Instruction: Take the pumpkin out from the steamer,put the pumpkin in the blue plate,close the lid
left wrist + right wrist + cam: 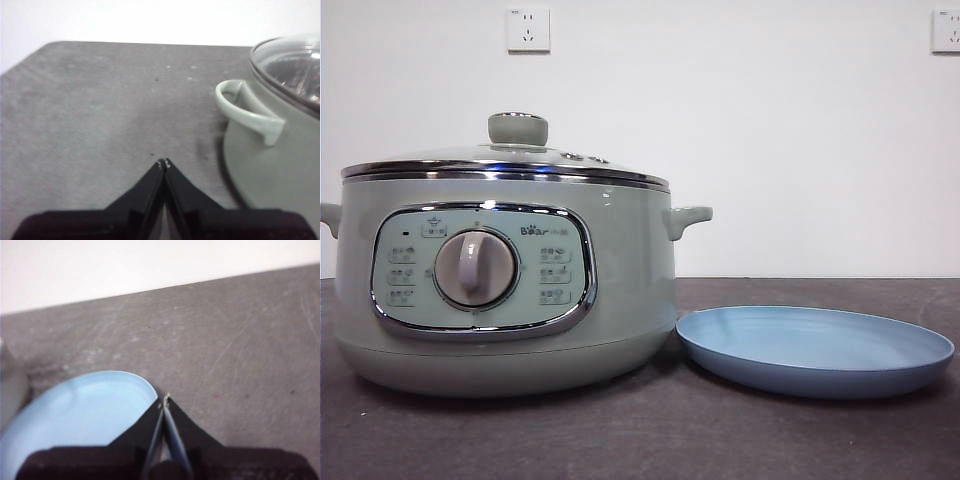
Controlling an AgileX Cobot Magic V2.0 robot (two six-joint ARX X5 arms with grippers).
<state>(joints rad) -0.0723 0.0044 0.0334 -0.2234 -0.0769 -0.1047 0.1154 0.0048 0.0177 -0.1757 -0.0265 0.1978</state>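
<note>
The steamer point(510, 280), a sage-green pot with a dial, stands at the left of the front view. The lid point(517, 150) sits shut on it, with its green knob on top. The blue plate point(815, 348) lies empty on the table beside it, to the right. The pumpkin is hidden. My left gripper point(164, 162) is shut and empty above the table, beside the steamer's side handle point(245, 112). My right gripper point(165, 399) is shut and empty above the edge of the blue plate point(85, 410). Neither arm shows in the front view.
The dark grey table point(640, 440) runs under everything. A white wall stands behind, with two sockets point(528, 28) high up. The steamer's side point(10, 385) shows at the edge of the right wrist view.
</note>
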